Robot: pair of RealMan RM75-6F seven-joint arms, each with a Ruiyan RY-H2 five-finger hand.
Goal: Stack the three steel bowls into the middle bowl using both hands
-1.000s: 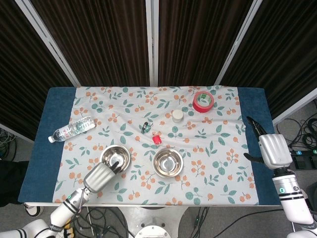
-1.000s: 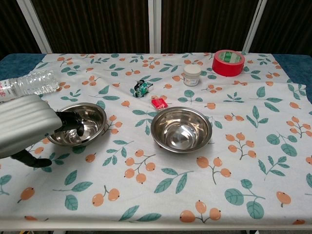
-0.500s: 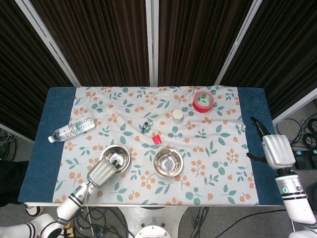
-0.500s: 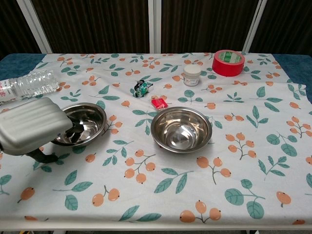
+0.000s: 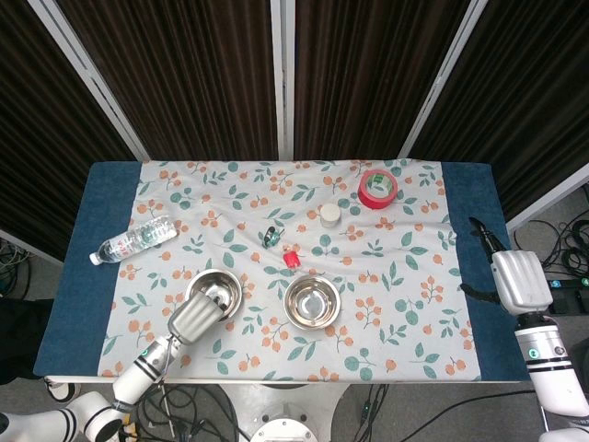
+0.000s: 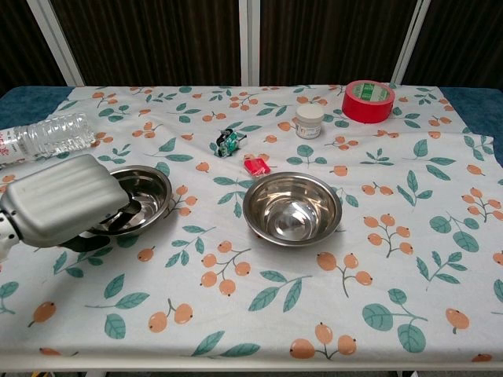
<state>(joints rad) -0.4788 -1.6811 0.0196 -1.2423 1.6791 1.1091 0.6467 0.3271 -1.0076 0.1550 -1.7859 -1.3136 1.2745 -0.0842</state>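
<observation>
The left robot hand sits over the near-left rim of the left steel bowl, its grey back covering that side; dark fingers reach down inside the bowl wall, and the chest view does not show plainly whether they clamp the rim or only rest against it. In the head view the same hand lies at about 7 o'clock on that bowl, forearm trailing toward the bench's near-left corner.

From this hand the middle bowl lies at 3 o'clock, well apart, upright and open on the flowered cloth. It is a single bowl, with no other bowl nested in it yet. The left bowl is the one left to carry, and the left hand is far nearer to it; the coming move, judged from this, is a lift and a straight sideways carry toward 3 o'clock.

The right robot hand hangs off the bench's right edge at 3 o'clock from the middle bowl, well apart from it, fingers extended, holding nothing.

A red block lies just beyond the middle bowl at 11 o'clock, clear of the carry line.
</observation>
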